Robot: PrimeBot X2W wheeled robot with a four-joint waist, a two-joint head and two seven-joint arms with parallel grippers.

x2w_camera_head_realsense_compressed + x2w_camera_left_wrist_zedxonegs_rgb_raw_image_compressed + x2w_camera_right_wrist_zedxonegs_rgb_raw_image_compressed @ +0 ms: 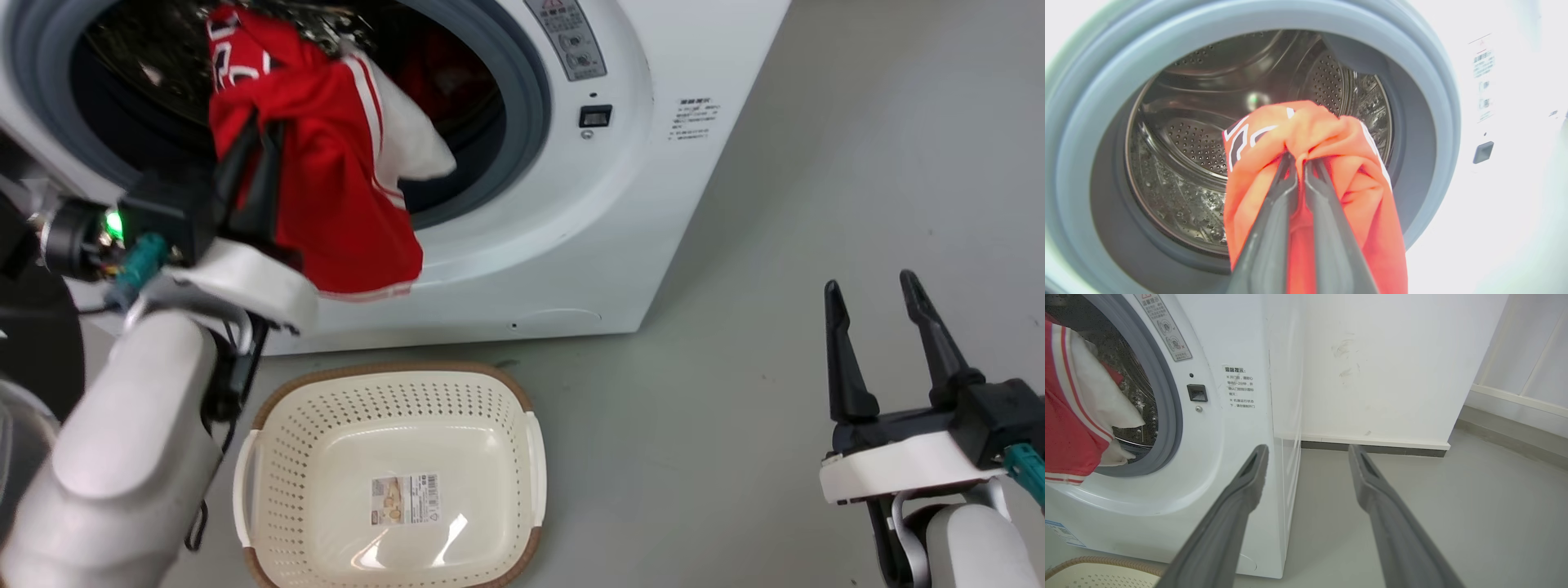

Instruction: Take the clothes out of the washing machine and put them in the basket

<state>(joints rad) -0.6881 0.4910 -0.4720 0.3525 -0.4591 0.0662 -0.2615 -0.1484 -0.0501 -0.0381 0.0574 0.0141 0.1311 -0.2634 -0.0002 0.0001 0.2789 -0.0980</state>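
My left claw [260, 137] is pressed together on a bunched fold of the bright red soft-fabric jersey with white stripes [326, 180]. It pinches the cloth just in front of the round, grey-rimmed porthole of the large white front-loading washing machine [620, 204]. The jersey hangs from the fingertips and drapes past the porthole's lower rim, with black-and-white numerals near the top and a white panel on its right. More red cloth [441, 73] shows deeper in the perforated shiny steel drum [1188, 143]. The cream perforated plastic basket with brown woven-look rim [392, 371] sits on the grey floor [735, 408] below the jersey. My right claw [869, 286] is spread, well apart from the machine.
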